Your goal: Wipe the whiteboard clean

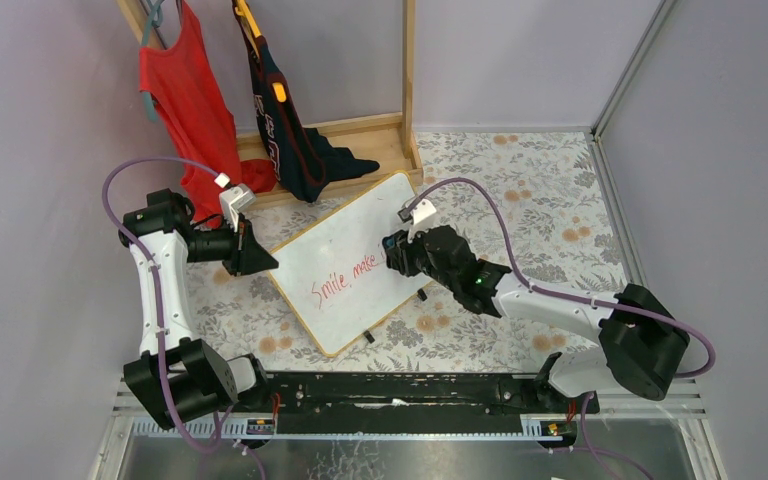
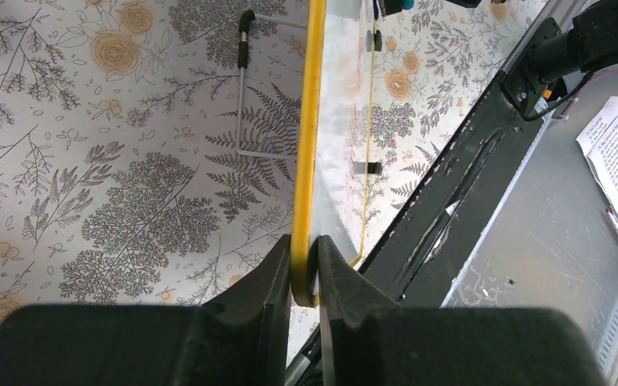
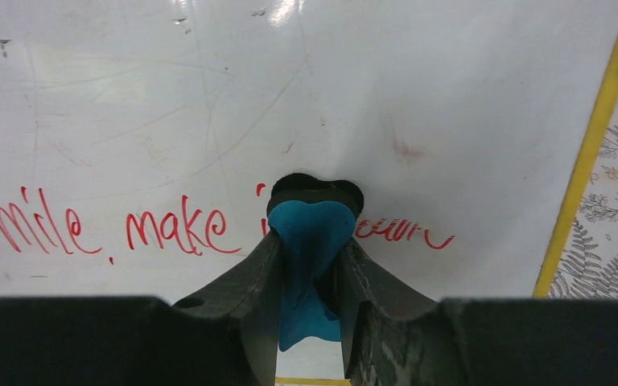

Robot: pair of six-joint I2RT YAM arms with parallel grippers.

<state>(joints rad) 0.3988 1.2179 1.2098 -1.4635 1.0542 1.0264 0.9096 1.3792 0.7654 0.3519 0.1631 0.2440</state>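
Whiteboard (image 1: pixel 355 265) is tilted up mid-table above the floral cloth (image 1: pixel 550 210), turned diagonal. Its far corner is just beside the wooden rack base (image 1: pixel 360 135), its near corner points toward my bases. Small black feet (image 1: pixel 422 294) sit along its near-right edge.

L gripper (image 2: pixel 306 269): clenched on the board's left frame edge. In the L wrist view the yellow-looking frame strip (image 2: pixel 312 121) runs straight out from between my fingers (image 2: pixel 265 281), pads tight on both sides. I see the board edge-on there, so I can't tell how much it's tilted. A thin wire stand (image 2: pixel 245 96) shows to the left of the frame.

R gripper (image 3: pixel 310 217): grasping a blue eraser pad (image 3: pixel 310 241), jaws closed on its sides. The pad's dark face is down against the white surface, right in the line of red writing (image 3: pixel 113 229). To the pad's left I read "Smile, make". To its right the red is a smeared squiggle (image 3: pixel 402 232), not legible. There's also a faint reddish smudge (image 3: pixel 406 150) farther up the board.

Far left, a red top (image 1: pixel 185 100) and a dark garment (image 1: pixel 285 130) hang from the rack, well apart from the R arm.
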